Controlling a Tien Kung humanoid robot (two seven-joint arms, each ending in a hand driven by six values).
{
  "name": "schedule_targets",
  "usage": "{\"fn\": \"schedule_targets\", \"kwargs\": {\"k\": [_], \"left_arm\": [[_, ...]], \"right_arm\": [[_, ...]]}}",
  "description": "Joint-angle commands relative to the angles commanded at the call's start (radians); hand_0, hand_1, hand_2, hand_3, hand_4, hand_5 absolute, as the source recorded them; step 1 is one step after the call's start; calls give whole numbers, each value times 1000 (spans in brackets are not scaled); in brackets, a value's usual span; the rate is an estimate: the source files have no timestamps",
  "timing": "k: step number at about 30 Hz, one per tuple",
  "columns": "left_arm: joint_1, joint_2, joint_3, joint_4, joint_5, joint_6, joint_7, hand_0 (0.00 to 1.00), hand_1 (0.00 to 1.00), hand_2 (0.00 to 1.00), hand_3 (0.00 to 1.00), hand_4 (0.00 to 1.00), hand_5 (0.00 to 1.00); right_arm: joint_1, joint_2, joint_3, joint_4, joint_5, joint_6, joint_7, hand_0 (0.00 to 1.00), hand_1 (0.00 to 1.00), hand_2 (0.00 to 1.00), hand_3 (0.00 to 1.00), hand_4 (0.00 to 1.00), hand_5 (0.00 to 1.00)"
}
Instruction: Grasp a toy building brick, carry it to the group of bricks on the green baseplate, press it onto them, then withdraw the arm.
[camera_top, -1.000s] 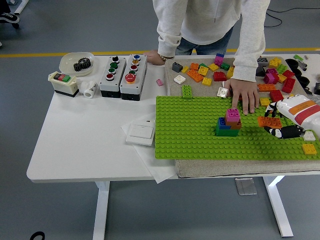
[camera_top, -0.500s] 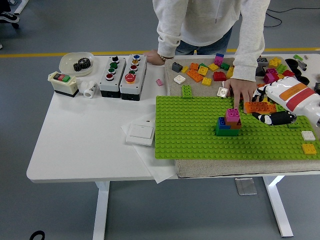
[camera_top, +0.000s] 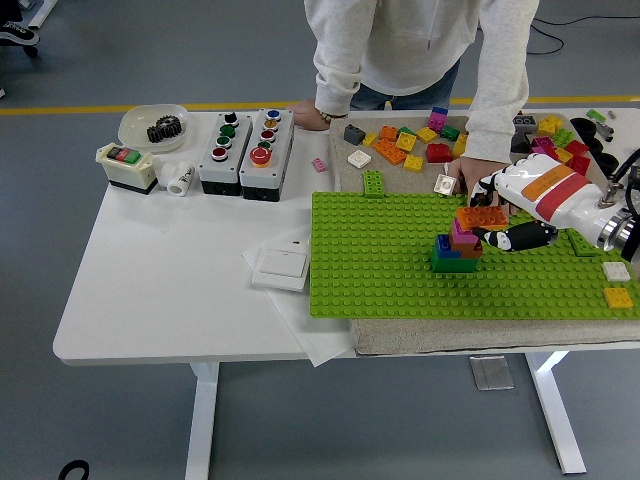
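My right hand (camera_top: 493, 222) comes in from the right and is shut on an orange brick (camera_top: 482, 217). It holds the brick just above the small stack of bricks (camera_top: 455, 248) on the green baseplate (camera_top: 380, 260). The stack has a magenta brick on top with blue, green and orange ones below. A person's hand (camera_top: 472, 178) rests on the baseplate's far edge right behind my hand, partly hidden by it. My left arm is out of view.
Loose bricks (camera_top: 405, 143) lie on the mat behind the baseplate. A single green brick (camera_top: 373, 183) stands at its far edge. White and yellow bricks (camera_top: 617, 284) sit at its right end. Button boxes (camera_top: 246, 152), a bowl with a gear (camera_top: 154, 127) and a white switch (camera_top: 281, 268) lie to the left.
My right hand has carried the orange brick left and up across the baseplate, from its right part to just over the stack. The person's hand stays at the far edge.
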Motion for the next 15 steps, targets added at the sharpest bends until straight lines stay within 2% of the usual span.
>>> {"fn": "schedule_targets", "kwargs": {"k": [6, 15], "left_arm": [[0, 1, 0, 0, 0, -2, 2, 839, 836, 829, 634, 718, 622], [3, 2, -5, 0, 0, -4, 4, 840, 839, 828, 634, 718, 621]], "right_arm": [[9, 24, -7, -10, 1, 23, -35, 333, 432, 500, 521, 660, 357], [8, 38, -3, 23, 8, 49, -109, 322, 433, 502, 523, 673, 358]]}}
